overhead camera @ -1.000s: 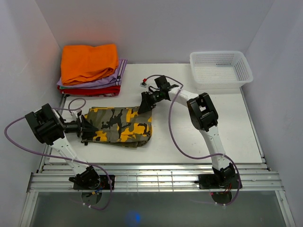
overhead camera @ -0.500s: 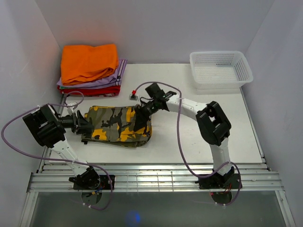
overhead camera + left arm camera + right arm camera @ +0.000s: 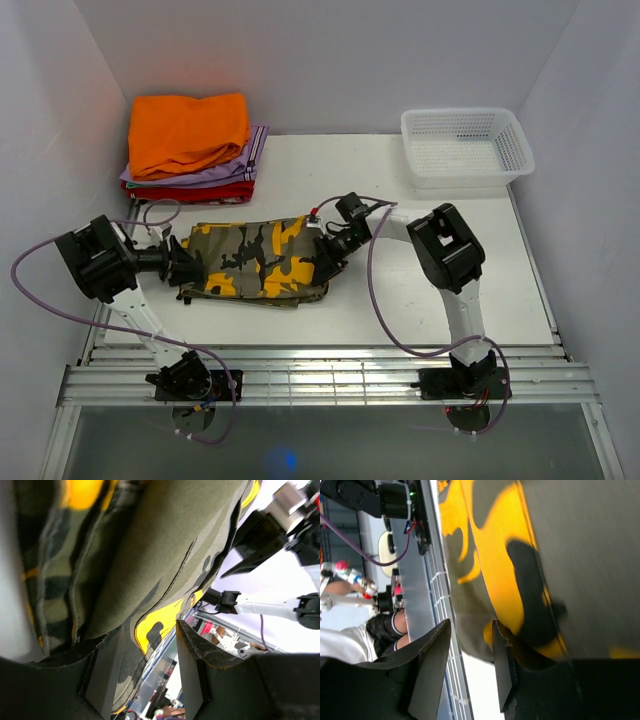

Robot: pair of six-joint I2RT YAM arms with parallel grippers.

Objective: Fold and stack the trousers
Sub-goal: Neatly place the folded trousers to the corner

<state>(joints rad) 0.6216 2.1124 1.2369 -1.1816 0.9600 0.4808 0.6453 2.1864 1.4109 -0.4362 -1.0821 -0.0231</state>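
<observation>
Both short edges of the folded trousers point(image 3: 258, 262), which lay left of centre on the table point(image 3: 420, 290), were each engaged. The left end effector point(image 3: 190, 266) stood with jaws parted around a cloth fold; the right end effector point(image 3: 328, 258), jaws also parted, touched the opposite edge.

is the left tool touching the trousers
Touching. The left wrist view shows the trousers sagging between the fingers of the left tool, with cloth lying against one finger.
</observation>
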